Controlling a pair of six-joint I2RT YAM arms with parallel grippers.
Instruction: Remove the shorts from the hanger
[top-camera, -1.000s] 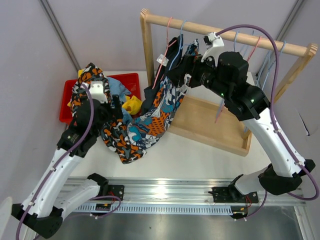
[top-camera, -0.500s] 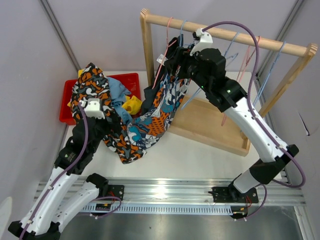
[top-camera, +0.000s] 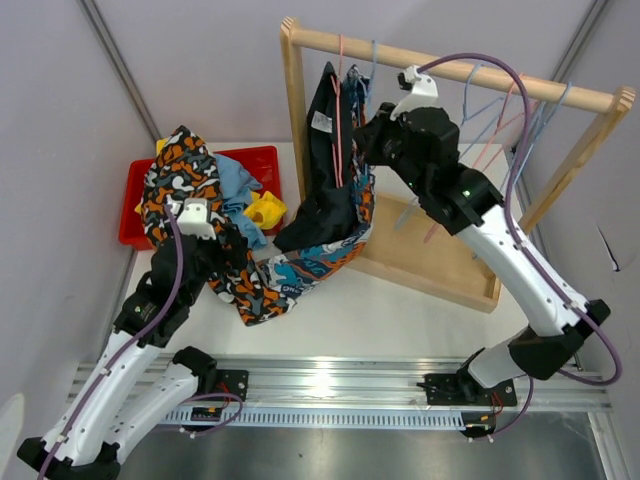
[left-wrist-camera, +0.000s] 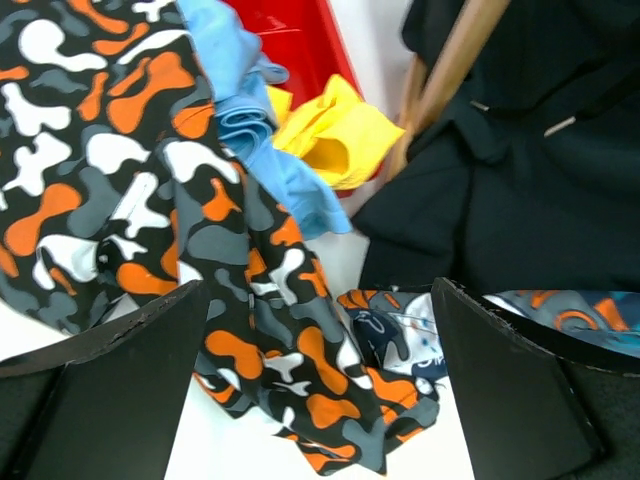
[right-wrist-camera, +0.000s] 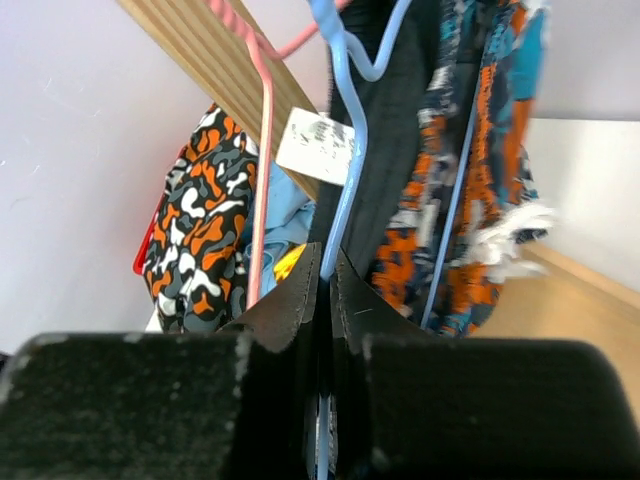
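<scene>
Black shorts (top-camera: 325, 180) with a white label (right-wrist-camera: 315, 145) hang on a pink hanger at the left end of the wooden rack (top-camera: 440, 60). Patterned shorts (top-camera: 320, 255) droop from beside them onto the table. My right gripper (right-wrist-camera: 325, 265) is shut on a blue hanger's wire just under the rail, next to the pink hanger (right-wrist-camera: 262, 150). My left gripper (left-wrist-camera: 320, 390) stands open low over more patterned shorts (left-wrist-camera: 270, 300) and holds nothing. Yellow shorts (left-wrist-camera: 340, 135) and plain blue shorts (left-wrist-camera: 230, 90) lie at the red bin.
A red bin (top-camera: 265, 157) sits at the back left, with patterned shorts (top-camera: 180, 170) draped over it. The rack's wooden base tray (top-camera: 440, 265) lies at the right, with several bare hangers (top-camera: 505, 105) swinging on the rail above. The rack's left post (left-wrist-camera: 445, 80) stands near my left gripper.
My right gripper closed on the blue hanger's wire. The black shorts came into fuller view, covering more of the patterned shorts. The bare hangers sway. The left arm shifted slightly.
</scene>
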